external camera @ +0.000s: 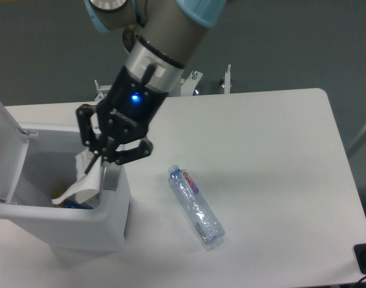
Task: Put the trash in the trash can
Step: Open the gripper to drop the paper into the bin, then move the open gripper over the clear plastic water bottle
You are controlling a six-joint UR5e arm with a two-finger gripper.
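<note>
Far left we see the trash can, white, lid hinged up and open, something small and coloured lying at the bottom. Over its right side we see the gripper with fingers pressed together, pinching the white wrapper. The wrapper hangs from the fingertips inside the can's opening, just beside the right inner wall and close to the grey latch tab. We can't tell if its lower end touches the contents. A blue light glows on the gripper body. The arm runs up and right out of frame, with the robot's base post behind it at the table's far edge. To the right, the plastic bottle lies flat on the white table, blue cap toward the can, red-and-blue label near that end, well apart from the gripper.
</note>
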